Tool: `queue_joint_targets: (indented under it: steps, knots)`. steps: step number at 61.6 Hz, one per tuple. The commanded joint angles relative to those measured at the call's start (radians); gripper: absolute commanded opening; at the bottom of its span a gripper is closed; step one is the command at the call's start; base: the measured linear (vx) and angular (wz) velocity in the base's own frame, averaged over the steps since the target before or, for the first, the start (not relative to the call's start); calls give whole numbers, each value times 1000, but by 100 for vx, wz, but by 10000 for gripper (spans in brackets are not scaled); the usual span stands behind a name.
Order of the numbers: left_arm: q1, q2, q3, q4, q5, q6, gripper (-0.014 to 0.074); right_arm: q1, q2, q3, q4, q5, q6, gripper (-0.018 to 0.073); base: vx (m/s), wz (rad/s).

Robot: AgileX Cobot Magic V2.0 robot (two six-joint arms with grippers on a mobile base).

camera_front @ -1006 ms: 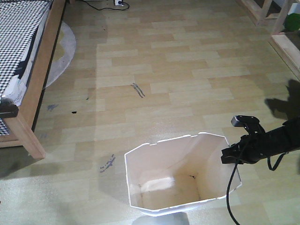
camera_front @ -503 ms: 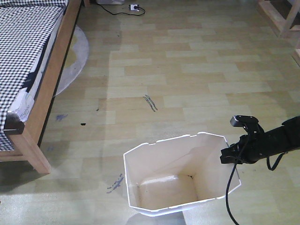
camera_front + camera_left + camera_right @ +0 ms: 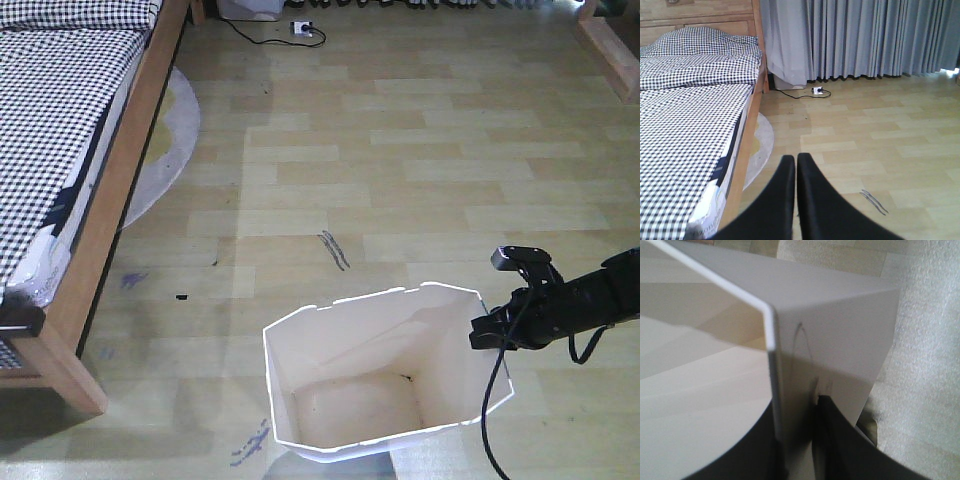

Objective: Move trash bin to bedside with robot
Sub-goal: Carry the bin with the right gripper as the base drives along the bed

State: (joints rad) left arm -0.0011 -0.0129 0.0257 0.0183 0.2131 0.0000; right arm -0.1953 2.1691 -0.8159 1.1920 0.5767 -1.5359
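Over the last second the bin (image 3: 340,340) and the right hand (image 3: 492,330) have held the same place in the front view. The floor (image 3: 420,170) has slid down and to the right: the scuff (image 3: 335,250) sits lower, the power strip (image 3: 303,28) has moved further into frame, and more of the bed (image 3: 110,240) shows along the left. Judgement: the base is advancing and turning toward the bed with the bin in tow; the bin is still well apart from the bed, so the task is partway done. The right hand is clenched on the right wall of the bin (image 3: 840,330) just below the rim, with fingers (image 3: 837,445) on either face of it. The left hand (image 3: 796,160) is clenched on nothing and faces along the bed (image 3: 747,150). The near wall of the bin hides its underside in the front view, so it cannot be told whether it is lifted or dragged. The right arm (image 3: 590,300) leaves the frame at the right. The left hand does not appear in the front view.
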Motion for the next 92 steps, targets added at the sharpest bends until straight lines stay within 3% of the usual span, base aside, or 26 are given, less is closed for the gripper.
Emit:
queue_joint_targets:
  steps: [1, 92]
  knots:
    - [-2, -14, 19, -4, -68, 0, -6, -2, -69, -13, 66, 179, 1, -6, 26, 3]
    - [-2, -14, 19, -4, -68, 0, -6, -2, -69, -13, 66, 175, 1, -6, 29, 1]
